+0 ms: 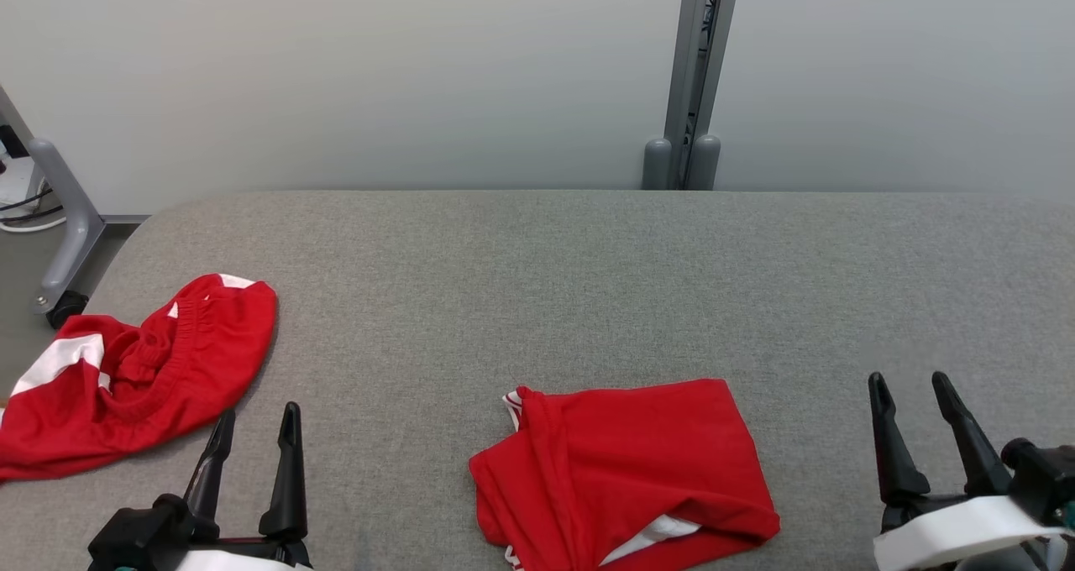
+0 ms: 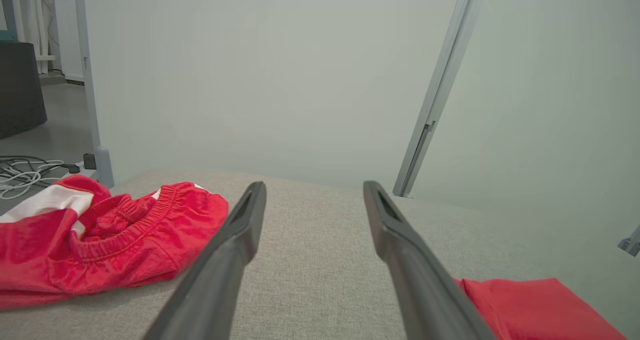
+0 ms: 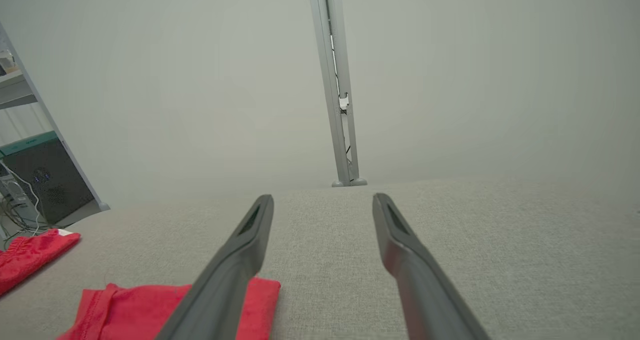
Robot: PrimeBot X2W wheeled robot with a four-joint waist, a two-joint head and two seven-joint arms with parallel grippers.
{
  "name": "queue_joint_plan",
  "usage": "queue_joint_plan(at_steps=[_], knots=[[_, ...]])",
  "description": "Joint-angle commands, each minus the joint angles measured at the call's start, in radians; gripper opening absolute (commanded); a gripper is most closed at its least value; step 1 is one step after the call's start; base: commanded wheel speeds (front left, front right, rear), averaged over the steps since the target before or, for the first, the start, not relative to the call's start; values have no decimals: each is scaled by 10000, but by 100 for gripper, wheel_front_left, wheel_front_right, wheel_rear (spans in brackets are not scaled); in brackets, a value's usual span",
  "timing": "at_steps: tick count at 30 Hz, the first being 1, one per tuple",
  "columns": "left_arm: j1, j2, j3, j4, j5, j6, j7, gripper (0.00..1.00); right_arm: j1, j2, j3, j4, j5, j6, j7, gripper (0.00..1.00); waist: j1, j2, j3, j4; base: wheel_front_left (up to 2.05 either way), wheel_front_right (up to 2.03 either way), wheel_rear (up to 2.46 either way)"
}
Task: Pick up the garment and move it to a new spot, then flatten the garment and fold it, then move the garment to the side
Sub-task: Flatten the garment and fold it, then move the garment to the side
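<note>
Two red garments lie on the grey fabric table (image 1: 588, 285). A folded red garment (image 1: 626, 474) with a bit of white showing rests near the front edge at the centre; its edge also appears in the left wrist view (image 2: 535, 307) and the right wrist view (image 3: 165, 310). A crumpled red garment with white stripes (image 1: 134, 374) lies at the table's left end (image 2: 100, 235). My left gripper (image 1: 256, 416) stands open at the lower left, just in front of the crumpled one, touching nothing. My right gripper (image 1: 911, 386) stands open at the lower right, apart from the folded garment.
A pale wall panel stands behind the table, with a grey upright post (image 1: 693, 75) at its middle. A wheeled grey frame leg (image 1: 63, 227) and cables (image 2: 25, 172) sit on the floor off the table's left end. A dark cabinet (image 3: 45, 185) stands further left.
</note>
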State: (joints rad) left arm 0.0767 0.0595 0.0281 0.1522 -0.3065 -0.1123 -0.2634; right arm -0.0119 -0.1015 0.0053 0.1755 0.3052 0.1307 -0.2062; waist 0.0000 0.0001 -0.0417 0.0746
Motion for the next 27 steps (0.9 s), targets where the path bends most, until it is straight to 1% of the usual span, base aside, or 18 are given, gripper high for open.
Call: queue_joint_plan(at_steps=[1,5,11,19,21,24,27], knots=[[97,32,72,-47,89,-14,-13,100,55,-58,-37,193,-119,3,-159,100,0,-1,3,-2,0,0,0],[152,15,128,-34,210,-56,-13,100,-11,4,134,801,-242,3,-442,100,0,-1,15,-66,0,0,0],[182,1,190,-107,419,-80,-13,100,-298,5,248,1058,-206,1,-557,100,0,-1,12,-179,0,0,0],[128,-34,150,-38,431,-108,-13,100,-465,8,391,1350,-107,3,-579,100,0,-1,2,-131,0,0,0],[92,-38,174,-13,414,-115,-13,100,-603,72,505,1788,114,3,-152,100,0,-1,26,-129,0,0,0],[-8,-45,87,38,446,-134,-13,100,-1158,152,727,2612,786,3,634,100,0,-1,77,-46,0,0,0],[-72,-43,-48,111,474,-149,-13,100,-1711,223,1069,3520,1716,3,1593,100,0,-1,112,154,0,0,0]])
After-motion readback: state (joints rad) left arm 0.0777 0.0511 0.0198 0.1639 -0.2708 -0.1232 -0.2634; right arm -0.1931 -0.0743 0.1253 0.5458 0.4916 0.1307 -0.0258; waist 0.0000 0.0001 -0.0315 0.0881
